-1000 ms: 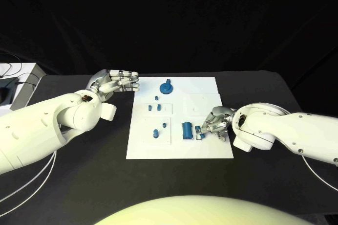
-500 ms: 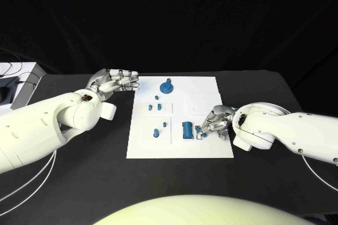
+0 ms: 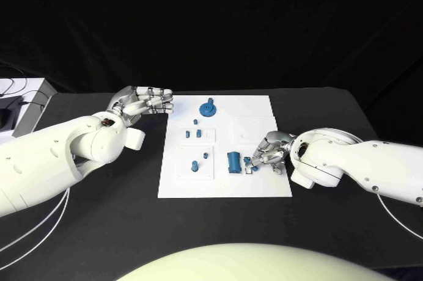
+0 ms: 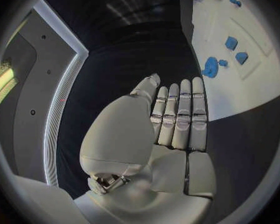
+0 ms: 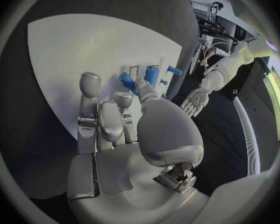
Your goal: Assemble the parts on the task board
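The white task board (image 3: 264,119) lies in the middle of the table. On it are a round blue gear part (image 3: 209,109), several small blue pegs (image 3: 194,134) and a blue block (image 3: 233,162) lying flat. My right hand (image 3: 271,151) hovers low over the board's right side, just right of the block, with its fingers curled. In the right wrist view its thumb and a finger pinch a small blue part (image 5: 126,80) beside the block (image 5: 152,75). My left hand (image 3: 145,101) floats off the board's far left corner, fingers straight and side by side (image 4: 177,117), holding nothing.
A white box (image 3: 22,101) with cables stands at the table's far left edge. White cables (image 3: 35,226) loop under my left arm. Bare black table (image 3: 326,110) lies right of the board and in front of it.
My right hand has crept slightly toward the far side of the board, staying by the blue block. The left hand has not moved.
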You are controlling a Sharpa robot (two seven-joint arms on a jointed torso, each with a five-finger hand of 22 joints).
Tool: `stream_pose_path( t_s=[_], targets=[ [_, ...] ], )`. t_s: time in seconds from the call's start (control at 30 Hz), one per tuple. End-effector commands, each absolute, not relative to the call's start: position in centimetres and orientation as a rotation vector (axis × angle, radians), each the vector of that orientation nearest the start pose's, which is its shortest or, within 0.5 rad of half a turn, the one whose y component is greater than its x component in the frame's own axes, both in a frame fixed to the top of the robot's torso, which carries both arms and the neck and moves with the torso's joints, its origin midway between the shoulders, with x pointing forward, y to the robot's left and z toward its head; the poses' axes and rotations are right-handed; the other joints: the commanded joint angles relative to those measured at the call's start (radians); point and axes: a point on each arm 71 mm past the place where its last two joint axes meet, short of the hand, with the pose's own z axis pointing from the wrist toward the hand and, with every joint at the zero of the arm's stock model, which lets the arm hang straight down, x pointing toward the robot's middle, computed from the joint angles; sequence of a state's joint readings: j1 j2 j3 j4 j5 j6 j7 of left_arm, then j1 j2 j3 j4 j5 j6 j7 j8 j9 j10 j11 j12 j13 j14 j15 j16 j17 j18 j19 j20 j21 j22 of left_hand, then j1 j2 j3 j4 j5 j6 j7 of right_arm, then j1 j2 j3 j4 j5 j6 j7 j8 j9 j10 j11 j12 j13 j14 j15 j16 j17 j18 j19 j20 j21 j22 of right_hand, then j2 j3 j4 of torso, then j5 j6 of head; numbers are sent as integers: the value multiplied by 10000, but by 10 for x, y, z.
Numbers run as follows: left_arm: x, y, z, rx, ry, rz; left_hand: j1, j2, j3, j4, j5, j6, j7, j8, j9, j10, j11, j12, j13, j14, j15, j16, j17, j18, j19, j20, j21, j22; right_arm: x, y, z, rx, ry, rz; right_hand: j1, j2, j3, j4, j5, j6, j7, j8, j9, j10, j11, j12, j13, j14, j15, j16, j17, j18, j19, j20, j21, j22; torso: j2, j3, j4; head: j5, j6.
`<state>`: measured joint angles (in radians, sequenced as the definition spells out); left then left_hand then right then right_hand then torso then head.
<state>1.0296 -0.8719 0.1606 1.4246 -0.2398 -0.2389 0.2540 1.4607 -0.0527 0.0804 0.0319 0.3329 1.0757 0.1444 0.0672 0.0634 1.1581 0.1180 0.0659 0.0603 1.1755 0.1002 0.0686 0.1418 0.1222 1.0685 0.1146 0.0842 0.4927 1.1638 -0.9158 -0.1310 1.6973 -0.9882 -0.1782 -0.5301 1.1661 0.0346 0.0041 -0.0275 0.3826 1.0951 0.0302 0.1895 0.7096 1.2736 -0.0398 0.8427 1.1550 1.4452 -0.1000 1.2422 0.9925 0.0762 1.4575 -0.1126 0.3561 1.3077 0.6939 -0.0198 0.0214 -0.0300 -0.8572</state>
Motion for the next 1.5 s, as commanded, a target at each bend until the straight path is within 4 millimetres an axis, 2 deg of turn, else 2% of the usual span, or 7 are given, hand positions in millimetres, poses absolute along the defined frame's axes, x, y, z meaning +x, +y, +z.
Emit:
stream_pose_path(
  t_s=[0.03,0.3,0.43,0.87,1.2,1.33,1.5],
  targets=[
    [498,253,-202,-10677,14904,-14157,47,-44,4,45,36,10,43,-50,-2,-20,32,-59,-15,-16,-8,3,15,-140,36,-7,19,-9,423,-208,-252,4120,22522,5128,-32,125,51,24,135,155,-42,57,-11,101,-66,40,10,9,-25,-61,-7,-81,76,2,-4,437,0,-1,2,-1,-7],
    [498,253,-202,-10677,14913,-14160,45,-43,3,55,35,10,42,-51,-2,-20,32,-59,-15,-17,-7,3,15,-140,35,-6,18,-14,421,-206,-251,4162,22515,5339,-182,172,317,-26,868,379,-108,-79,-110,188,-128,-3,18,12,-68,-55,-18,-134,89,-54,17,448,0,0,1,2,-34],
    [498,253,-202,-10679,14916,-14156,43,-41,3,68,34,10,42,-51,-2,-19,33,-59,-15,-18,-5,2,16,-140,35,-5,16,-21,420,-206,-251,4167,22527,5420,-301,136,516,-157,1058,455,-118,-163,-118,224,-138,-30,40,11,-80,-60,-37,-151,89,-70,7,447,1,-2,3,4,-49],
    [498,253,-202,-10685,14934,-14155,39,-40,0,94,38,12,42,-50,-2,-25,33,-59,-15,-27,-3,0,16,-140,39,-1,12,-39,417,-204,-250,4154,22559,5643,-517,52,620,-270,1151,530,-136,-234,-90,258,-142,-52,94,10,-91,-62,-58,-162,92,-83,-23,443,-3,-6,3,17,-70],
    [498,253,-202,-10688,14937,-14151,19,-26,-2,123,40,8,42,-51,-2,-29,36,-59,-15,-27,-1,1,18,-141,41,3,8,-50,420,-208,-250,4351,22383,5477,-695,133,633,-165,1258,541,-132,-246,-80,260,-140,-67,103,9,-89,-58,-60,-161,95,-81,-22,443,-5,-9,6,9,-57],
    [498,253,-202,-10687,14940,-14152,19,-26,-2,123,40,8,42,-51,-2,-29,36,-59,-15,-27,-1,1,18,-141,41,3,8,-50,421,-209,-251,4393,22363,5391,-766,258,757,-141,1380,537,-132,-252,-64,274,-143,-69,111,10,-92,-54,-63,-161,101,-83,0,449,-5,-9,7,6,-75],
    [498,253,-202,-10687,14938,-14150,19,-26,-2,123,40,8,42,-51,-2,-29,36,-59,-15,-27,-1,1,18,-141,41,3,8,-50,422,-210,-251,4354,22473,5291,-843,275,898,-185,1454,536,-133,-252,-38,289,-145,-71,125,9,-92,-49,-67,-160,99,-83,-8,446,-4,-10,-2,5,-84]
  ],
)
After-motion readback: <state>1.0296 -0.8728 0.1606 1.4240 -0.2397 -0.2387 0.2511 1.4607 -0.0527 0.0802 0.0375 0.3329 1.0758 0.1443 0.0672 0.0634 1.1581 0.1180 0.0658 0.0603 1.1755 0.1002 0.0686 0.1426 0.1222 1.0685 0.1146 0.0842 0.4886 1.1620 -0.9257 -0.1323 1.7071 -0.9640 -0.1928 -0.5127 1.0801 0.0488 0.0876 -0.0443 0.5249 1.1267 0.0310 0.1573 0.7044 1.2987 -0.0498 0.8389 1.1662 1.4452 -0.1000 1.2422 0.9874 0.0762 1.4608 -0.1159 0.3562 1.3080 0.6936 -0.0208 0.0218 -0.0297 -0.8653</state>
